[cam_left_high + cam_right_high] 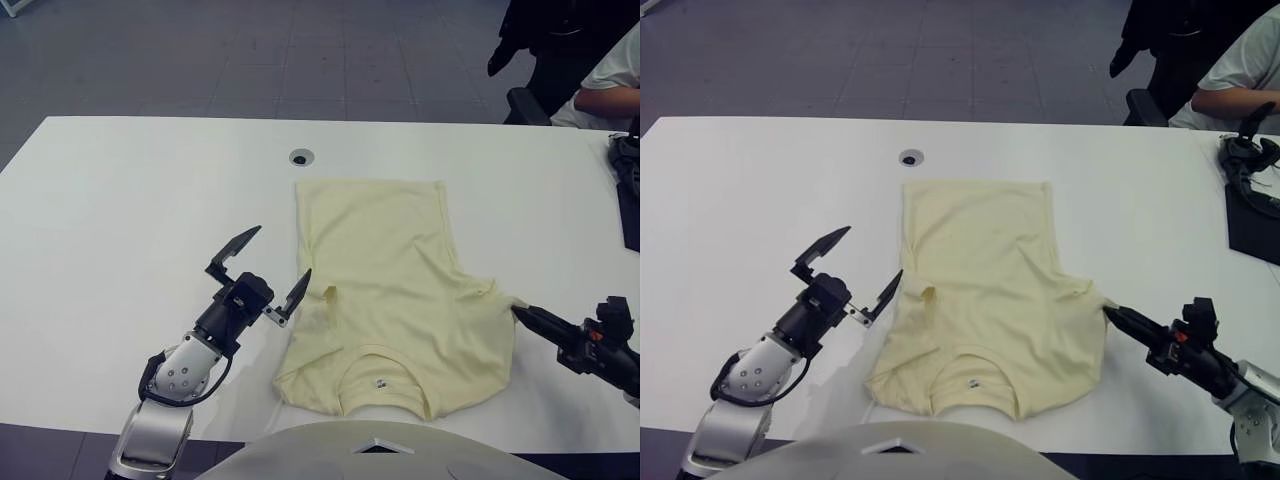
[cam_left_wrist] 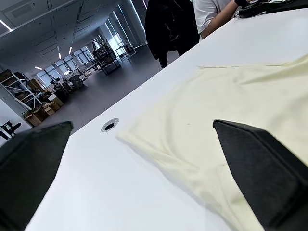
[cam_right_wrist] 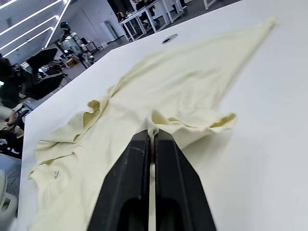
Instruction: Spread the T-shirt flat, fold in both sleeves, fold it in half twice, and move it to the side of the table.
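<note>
A pale yellow T-shirt (image 1: pixel 390 290) lies on the white table (image 1: pixel 120 220), collar toward me and hem at the far end. Its left sleeve is tucked in, leaving a small bunch at that shoulder; the right sleeve still sticks out. My left gripper (image 1: pixel 280 252) is open just off the shirt's left edge, its near fingertip close to the folded left sleeve (image 1: pixel 328 292). In the left wrist view the dark fingers (image 2: pixel 262 163) frame the shirt (image 2: pixel 231 101). My right gripper (image 1: pixel 520 312) is at the right sleeve, shut on the cloth there (image 3: pixel 159 122).
A round cable hole (image 1: pixel 301 157) sits just beyond the hem. Black equipment (image 1: pixel 628 190) lies at the table's right edge, with a person seated behind it. Bare table stretches to the left of the shirt and along the far edge.
</note>
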Available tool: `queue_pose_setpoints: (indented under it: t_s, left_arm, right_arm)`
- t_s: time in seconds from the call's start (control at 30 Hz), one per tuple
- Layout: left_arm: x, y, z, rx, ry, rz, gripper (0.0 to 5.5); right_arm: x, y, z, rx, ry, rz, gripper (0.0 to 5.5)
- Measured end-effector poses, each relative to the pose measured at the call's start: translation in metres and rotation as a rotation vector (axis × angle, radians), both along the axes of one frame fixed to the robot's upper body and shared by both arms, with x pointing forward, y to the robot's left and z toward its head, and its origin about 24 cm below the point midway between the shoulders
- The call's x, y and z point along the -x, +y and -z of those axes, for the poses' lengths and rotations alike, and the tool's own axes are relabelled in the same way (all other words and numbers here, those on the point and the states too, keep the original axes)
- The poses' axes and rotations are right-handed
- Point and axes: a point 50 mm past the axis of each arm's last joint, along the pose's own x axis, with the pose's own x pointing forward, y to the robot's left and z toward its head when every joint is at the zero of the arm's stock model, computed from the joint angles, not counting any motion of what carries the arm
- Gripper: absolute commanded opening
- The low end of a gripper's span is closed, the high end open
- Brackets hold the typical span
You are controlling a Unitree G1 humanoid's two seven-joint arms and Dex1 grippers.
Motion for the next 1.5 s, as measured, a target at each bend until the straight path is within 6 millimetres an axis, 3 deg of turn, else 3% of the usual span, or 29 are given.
queue_pose_setpoints:
  t_s: [0.1, 0.3, 0.43, 0.6, 0.77, 0.87, 0.97, 1.07, 1.23, 1.33, 1.5]
  left_arm:
    - [0.001, 0.0, 0.001, -0.001, 0.003, 0.004, 5.4]
    - [0.001, 0.0, 0.002, -0.001, 0.007, 0.006, 5.4]
    - [0.002, -0.001, 0.002, 0.001, 0.002, 0.012, 5.4]
    - [0.002, -0.002, 0.003, -0.008, -0.009, 0.007, 5.4]
    - [0.002, -0.003, 0.004, -0.008, -0.008, 0.013, 5.4]
    - [0.002, -0.001, 0.005, -0.014, -0.012, 0.01, 5.4]
    - [-0.002, 0.014, 0.006, -0.091, -0.036, -0.026, 5.4]
    - [-0.004, 0.037, -0.001, -0.236, -0.137, -0.055, 5.4]
    - [0.01, 0.047, -0.002, -0.413, -0.225, 0.051, 5.4]
    - [0.022, 0.047, 0.005, -0.484, -0.227, 0.145, 5.4]
    - [0.045, 0.042, 0.023, -0.613, -0.196, 0.364, 5.4]
  right_arm:
    - [0.001, 0.016, 0.001, 0.009, 0.001, -0.068, 0.03]
    - [-0.005, 0.06, 0.01, 0.189, -0.033, -0.227, 0.03]
    - [-0.006, 0.071, 0.017, 0.319, -0.067, -0.275, 0.03]
    - [-0.009, 0.076, 0.02, 0.374, -0.097, -0.282, 0.9]
    - [-0.01, 0.078, 0.012, 0.286, -0.125, -0.261, 1.63]
    - [-0.011, 0.077, 0.002, 0.184, -0.141, -0.238, 2.12]
    - [-0.024, 0.054, -0.005, 0.177, -0.182, -0.105, 2.61]
    - [-0.035, 0.023, -0.012, 0.373, -0.296, 0.061, 3.05]
    - [-0.034, 0.005, -0.014, 0.809, -0.506, 0.076, 3.82]
    - [-0.03, 0.004, -0.015, 1.003, -0.643, 0.002, 4.27]
    - [-0.018, 0.017, -0.013, 1.176, -0.917, -0.228, 5.13]
